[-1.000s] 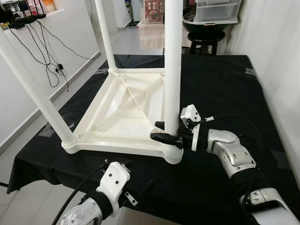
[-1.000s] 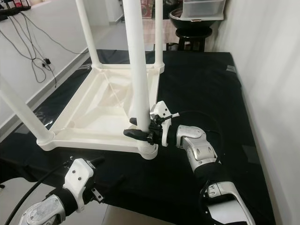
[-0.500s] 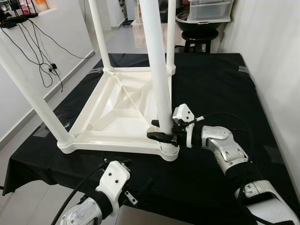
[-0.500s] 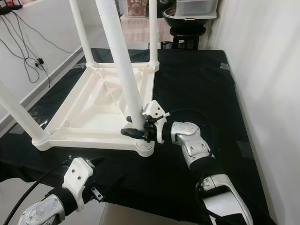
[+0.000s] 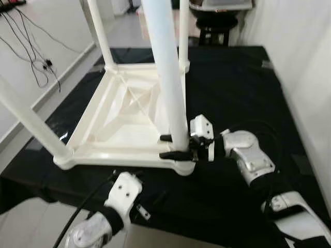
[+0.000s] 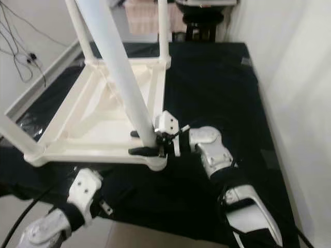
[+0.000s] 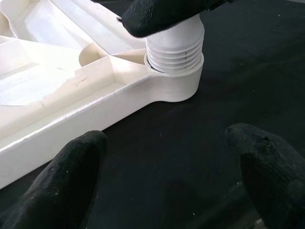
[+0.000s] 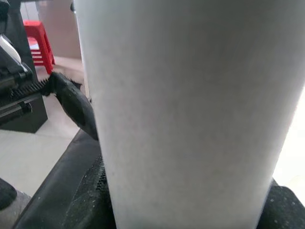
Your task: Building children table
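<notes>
Two black fingers of the right hand (image 5: 173,146) clamp the table leg (image 5: 166,77); left hand (image 7: 167,176) gapes, holding nothing.

No text, label, brand, number or sign can be read anywhere. The white plastic table frame (image 5: 124,124) carries no marking (its surfaces are plain), and things beyond it are too blurred to show lettering.

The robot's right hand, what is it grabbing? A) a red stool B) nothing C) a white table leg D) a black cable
C: the right hand has its black fingers on either side of the white table leg, just above the corner socket of the upside-down table top.
</notes>
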You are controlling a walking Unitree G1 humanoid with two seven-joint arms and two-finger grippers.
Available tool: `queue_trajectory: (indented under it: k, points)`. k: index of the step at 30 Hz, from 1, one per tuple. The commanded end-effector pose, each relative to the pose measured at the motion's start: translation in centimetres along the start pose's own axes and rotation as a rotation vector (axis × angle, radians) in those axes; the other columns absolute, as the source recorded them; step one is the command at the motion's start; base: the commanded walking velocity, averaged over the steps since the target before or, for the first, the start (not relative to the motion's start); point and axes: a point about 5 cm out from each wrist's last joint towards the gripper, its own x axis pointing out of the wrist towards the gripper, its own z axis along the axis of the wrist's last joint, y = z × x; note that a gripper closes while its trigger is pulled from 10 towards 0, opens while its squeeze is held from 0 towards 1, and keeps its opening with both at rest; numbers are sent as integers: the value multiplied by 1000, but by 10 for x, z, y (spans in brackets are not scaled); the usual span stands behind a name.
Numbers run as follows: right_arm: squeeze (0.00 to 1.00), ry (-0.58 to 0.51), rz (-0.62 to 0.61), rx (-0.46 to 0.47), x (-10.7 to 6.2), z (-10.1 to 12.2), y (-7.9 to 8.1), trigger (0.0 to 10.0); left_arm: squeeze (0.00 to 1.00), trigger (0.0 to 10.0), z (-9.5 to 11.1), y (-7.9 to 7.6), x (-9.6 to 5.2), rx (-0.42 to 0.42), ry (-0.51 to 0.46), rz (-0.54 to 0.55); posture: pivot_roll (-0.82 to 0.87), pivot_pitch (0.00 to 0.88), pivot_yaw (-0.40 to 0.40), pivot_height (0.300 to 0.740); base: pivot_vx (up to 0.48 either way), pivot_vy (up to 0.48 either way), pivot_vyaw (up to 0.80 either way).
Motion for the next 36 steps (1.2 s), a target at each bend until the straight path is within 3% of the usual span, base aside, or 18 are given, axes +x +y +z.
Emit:
queue_trajectory:
  k: [1, 11, 13, 15, 16, 17, 18, 19, 21, 23, 25, 26, 27, 29, 32, 34, 36]
  points:
    - [0, 126, 28, 69, -3, -27, 10, 10000, 0, 10000, -1, 0, -3, 5, 16, 3, 15, 129, 59, 740, 0, 0, 0]
    - [0, 155, -24, 99, -4, -30, 5, 10000, 0, 10000, -1, 0, -3, 6, 18, 3, 15, 128, 58, 740, 0, 0, 0]
    - [0, 135, -145, 217, -3, -33, 2, 10000, 0, 10000, -1, 0, -3, 5, 18, 6, 11, 132, 51, 740, 0, 0, 0]
    - [0, 135, -145, 217, -3, -33, 2, 10000, 0, 10000, -1, 0, -3, 5, 18, 6, 11, 132, 51, 740, 0, 0, 0]
    - [0, 103, -203, 288, 1, -35, 8, 10000, 0, 10000, -1, 0, -3, 5, 18, 8, 4, 135, 51, 740, 0, 0, 0]
    - [0, 103, -203, 288, 1, -35, 8, 10000, 0, 10000, -1, 0, -3, 5, 18, 8, 4, 135, 51, 740, 0, 0, 0]
    - [0, 77, -290, 354, 6, -40, 19, 10000, 0, 10000, -1, 0, -4, 7, 20, 6, 0, 139, 58, 740, 0, 0, 0]
    - [0, 77, -290, 354, 6, -40, 19, 10000, 0, 10000, -1, 0, -4, 7, 20, 6, 0, 139, 58, 740, 0, 0, 0]
    - [0, 46, -443, 431, 12, -48, 34, 10000, 0, 10000, -1, 2, -5, 10, 24, 3, -5, 141, 64, 740, 0, 0, 0]
    - [0, 46, -443, 431, 12, -48, 34, 10000, 0, 10000, -1, 2, -5, 10, 24, 3, -5, 141, 64, 740, 0, 0, 0]
    - [0, 15, -649, 488, 12, -55, 40, 10000, 0, 10000, -1, 4, -7, 15, 27, 4, -10, 144, 75, 740, 0, 0, 0]
    - [0, 15, -649, 488, 12, -55, 40, 10000, 0, 10000, -1, 4, -7, 15, 27, 4, -10, 144, 75, 740, 0, 0, 0]
    - [0, 1, -756, 513, 10, -58, 42, 10000, 0, 10000, -1, 5, -8, 17, 30, 6, -13, 144, 79, 740, 0, 0, 0]
    - [0, 1, -756, 513, 10, -58, 42, 10000, 0, 10000, -1, 5, -8, 17, 30, 6, -13, 144, 79, 740, 0, 0, 0]
    - [0, -10, -860, 490, 8, -57, 46, 10000, 0, 10000, -1, 7, -9, 22, 34, 6, -12, 145, 84, 740, 0, 0, 0]
    - [0, 17, -894, 390, 5, -49, 48, 10000, 0, 10000, -1, 10, -10, 30, 37, 9, -15, 140, 93, 740, 0, 0, 0]
    - [0, 23, -898, 357, 6, -46, 50, 10000, 0, 10000, -1, 12, -10, 38, 38, 13, -13, 136, 94, 740, 0, 0, 0]
